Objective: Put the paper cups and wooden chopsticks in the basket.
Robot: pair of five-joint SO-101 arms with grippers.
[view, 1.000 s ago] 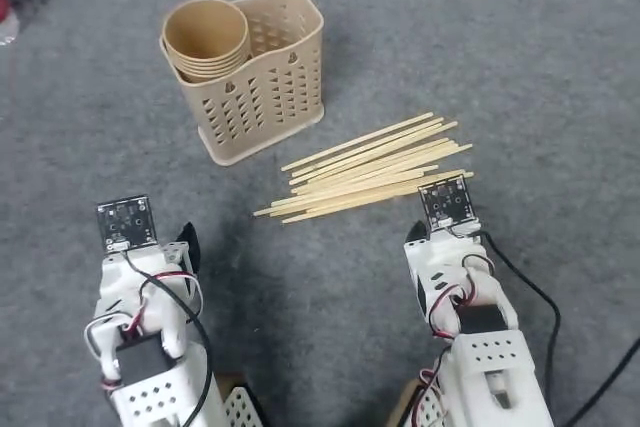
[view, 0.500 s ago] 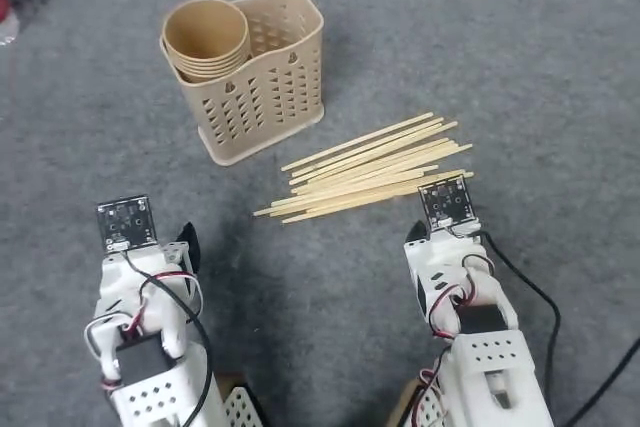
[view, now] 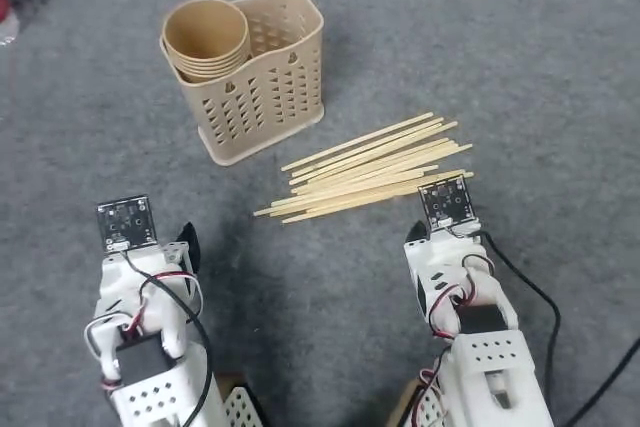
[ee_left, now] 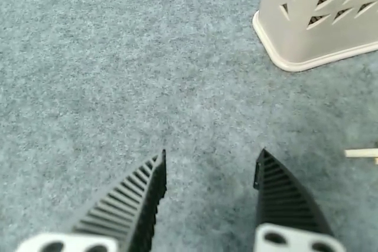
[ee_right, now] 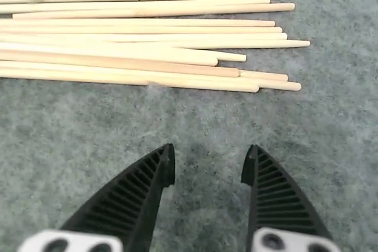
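Observation:
A beige slotted basket stands at the back of the grey carpet, with a stack of brown paper cups in its left half. Several wooden chopsticks lie in a loose pile right of the table's centre. My right gripper is open just short of the chopsticks, nothing between its fingers. My left gripper is open over bare carpet, with the basket's lower corner ahead of it and a chopstick tip off to one side.
The two arms, one at the front left and one at the front right, sit at the near edge. A black cable trails beside the right arm. Grey carpet covers the table.

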